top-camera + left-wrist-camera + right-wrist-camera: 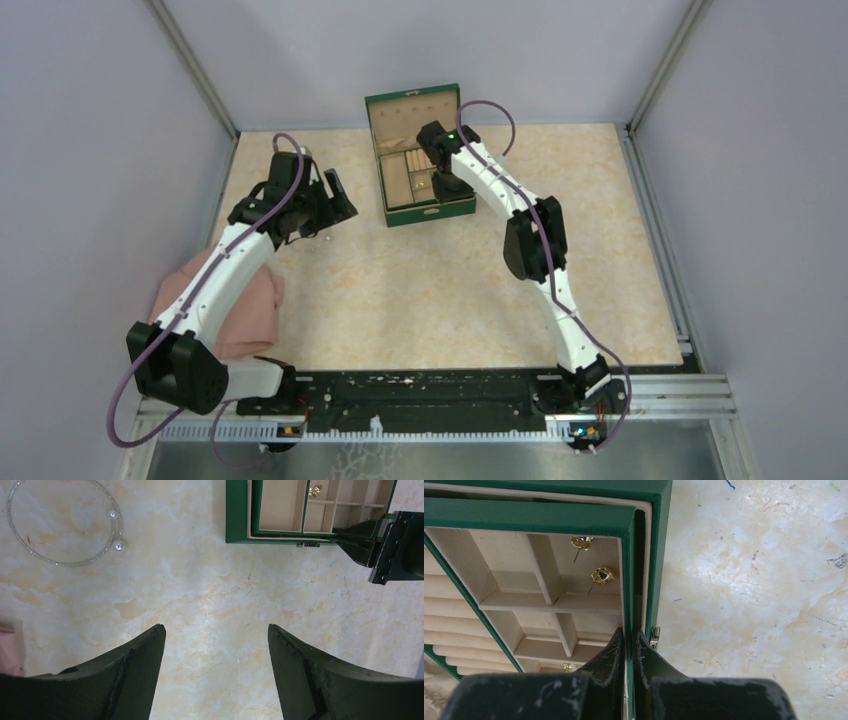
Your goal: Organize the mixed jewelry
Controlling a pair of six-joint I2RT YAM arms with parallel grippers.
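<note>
The right gripper (628,645) is pinched shut on the thin front wall of the tray inside the green box (539,517). Just ahead of its tips, two gold studs (602,575) already lie in a corner compartment, so the job is partly done. The left gripper (216,635) hangs wide and empty over the table (210,580). Far ahead to its left a wiry loop (119,545) with two pearls lies loose, not yet sorted.

Overhead plus wrist close-ups, green box (430,213) common
</note>
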